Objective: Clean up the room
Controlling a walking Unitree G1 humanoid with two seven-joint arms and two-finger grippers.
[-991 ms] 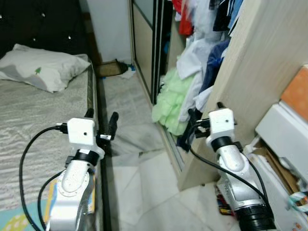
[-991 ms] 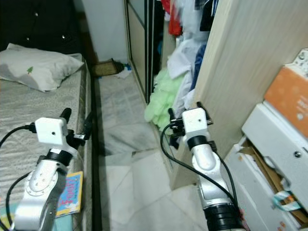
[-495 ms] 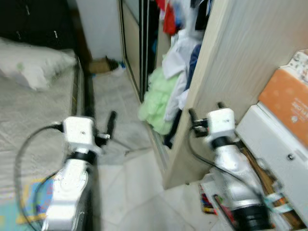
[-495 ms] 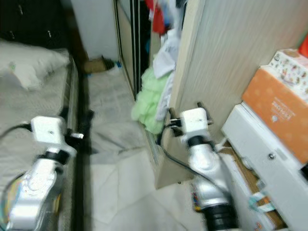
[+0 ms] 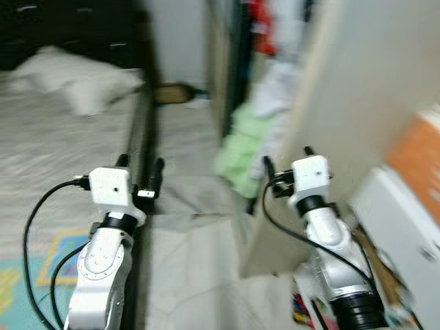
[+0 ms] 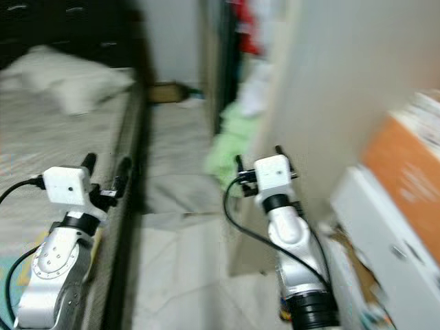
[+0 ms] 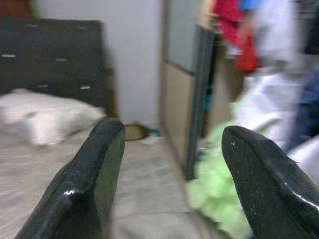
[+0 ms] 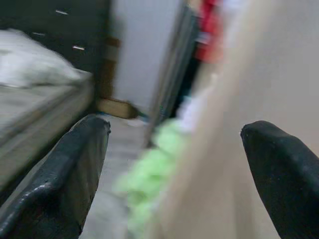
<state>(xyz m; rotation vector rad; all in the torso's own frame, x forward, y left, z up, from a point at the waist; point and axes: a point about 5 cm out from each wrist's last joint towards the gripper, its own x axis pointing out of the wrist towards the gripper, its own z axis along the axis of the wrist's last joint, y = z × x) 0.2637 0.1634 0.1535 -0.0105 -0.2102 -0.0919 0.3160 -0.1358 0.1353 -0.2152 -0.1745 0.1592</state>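
In the blurred left eye view both end effectors, left [image 5: 140, 167] and right [image 5: 285, 157], hover apart and empty between bed [image 5: 55, 144] and wardrobe, while the left wrist view shows green clothes [image 7: 217, 191] heaped at the wardrobe's foot.

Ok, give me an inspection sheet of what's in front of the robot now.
Surface: pale floor between bed and wardrobe.
Job's things: green clothes pile spilling from the wardrobe.
Clutter: small brown item at the far wall; orange box on the right.
Grippers: left gripper open, empty; right gripper open, empty.
Cables: black cable looping at the left arm.
Surroundings: bed with pillow; views blurred.
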